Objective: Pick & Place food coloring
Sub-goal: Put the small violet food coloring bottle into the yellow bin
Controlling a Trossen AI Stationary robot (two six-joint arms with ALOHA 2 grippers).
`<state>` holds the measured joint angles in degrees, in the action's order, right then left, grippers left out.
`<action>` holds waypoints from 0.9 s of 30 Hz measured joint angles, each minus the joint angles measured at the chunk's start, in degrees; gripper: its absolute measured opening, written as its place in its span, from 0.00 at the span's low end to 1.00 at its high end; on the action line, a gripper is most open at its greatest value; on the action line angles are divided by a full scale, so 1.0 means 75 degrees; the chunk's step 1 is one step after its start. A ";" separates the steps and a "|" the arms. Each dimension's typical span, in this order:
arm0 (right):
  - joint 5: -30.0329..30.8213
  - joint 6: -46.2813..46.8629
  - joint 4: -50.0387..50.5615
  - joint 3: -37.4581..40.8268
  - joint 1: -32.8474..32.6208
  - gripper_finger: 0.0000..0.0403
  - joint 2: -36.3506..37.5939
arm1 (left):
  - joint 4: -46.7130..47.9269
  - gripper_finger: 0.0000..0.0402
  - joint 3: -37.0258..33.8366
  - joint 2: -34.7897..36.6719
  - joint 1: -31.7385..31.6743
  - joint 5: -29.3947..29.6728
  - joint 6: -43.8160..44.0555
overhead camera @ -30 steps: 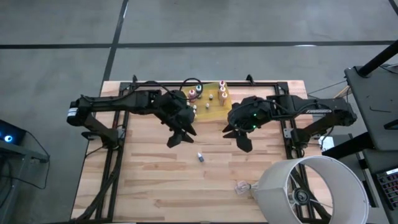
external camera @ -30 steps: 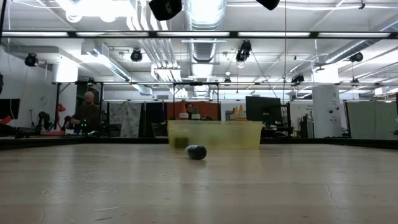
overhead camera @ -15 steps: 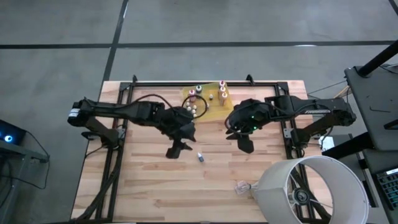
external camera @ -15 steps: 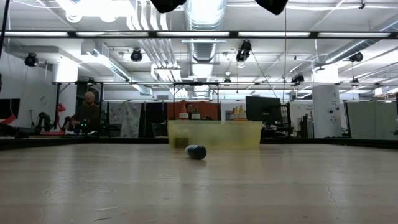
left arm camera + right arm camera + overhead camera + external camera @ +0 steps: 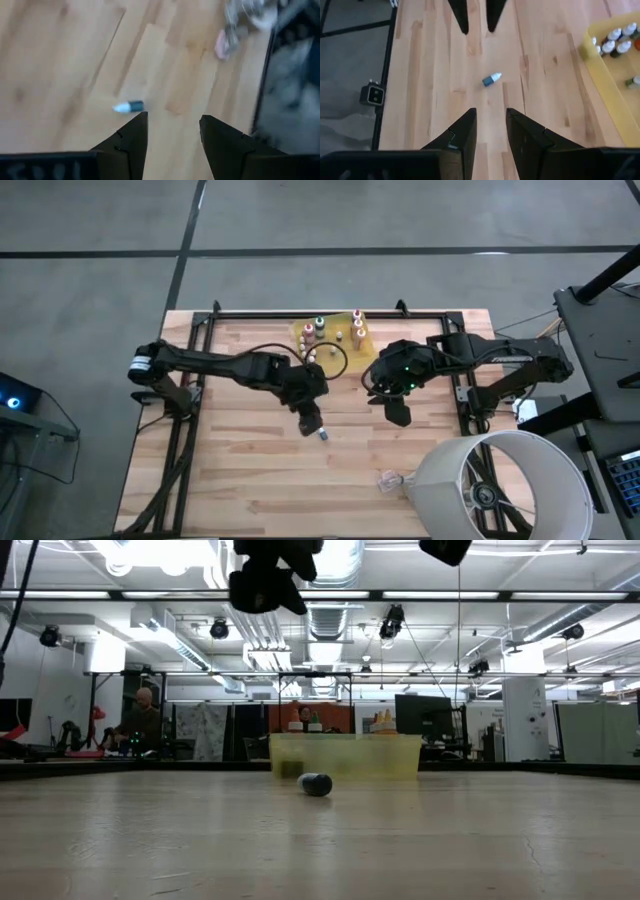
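My left gripper [image 5: 170, 131] hangs with fingers parted and empty high above the fallen bottle [image 5: 322, 433], which lies on the table [image 5: 230, 470] near the yellow tray [image 5: 345, 355]. My right gripper [image 5: 489, 131], narrowly parted and empty, waits beside the tray.

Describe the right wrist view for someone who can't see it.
A tiny white-capped bottle lies on its side on the wooden table. The right gripper, jaws open, frames it; the left gripper hangs beyond, beside a yellow tray of bottles.
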<state>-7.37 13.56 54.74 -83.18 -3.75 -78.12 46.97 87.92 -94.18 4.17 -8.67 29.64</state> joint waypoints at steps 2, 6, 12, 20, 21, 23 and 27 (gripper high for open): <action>0.0036 -0.0005 0.0197 -0.0006 0.0011 0.24 0.0046 | -0.0010 0.38 0.0000 -0.0037 -0.0006 -0.0056 0.1405; 0.0569 -0.0015 0.0572 -0.0006 0.0009 0.24 0.0185 | -0.0044 0.38 0.0003 -0.0073 0.0008 -0.0031 0.3850; 0.0815 0.0178 0.0952 -0.0006 0.0006 0.24 0.0522 | -0.0048 0.37 0.0003 -0.0075 0.0040 0.0608 0.5839; 0.0989 0.0170 0.1375 -0.0009 0.0003 0.24 0.1080 | -0.0034 0.37 0.0025 -0.0344 0.0250 0.0948 0.7515; 0.1046 0.0092 0.1414 -0.0009 0.0003 0.24 0.1138 | -0.0033 0.37 0.0049 -0.0426 0.0308 0.0947 0.7685; 0.1144 -0.0058 0.1512 -0.0009 0.0006 0.24 0.1259 | -0.0019 0.37 0.0179 -0.0643 0.0413 0.0946 0.7977; 0.1329 -0.0231 0.1667 -0.0009 0.0003 0.24 0.1412 | -0.0034 0.37 0.0672 -0.1248 0.0524 0.0938 0.8316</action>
<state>2.60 11.83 67.24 -83.24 -3.72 -67.54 46.72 92.96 -103.54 8.10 -1.63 92.02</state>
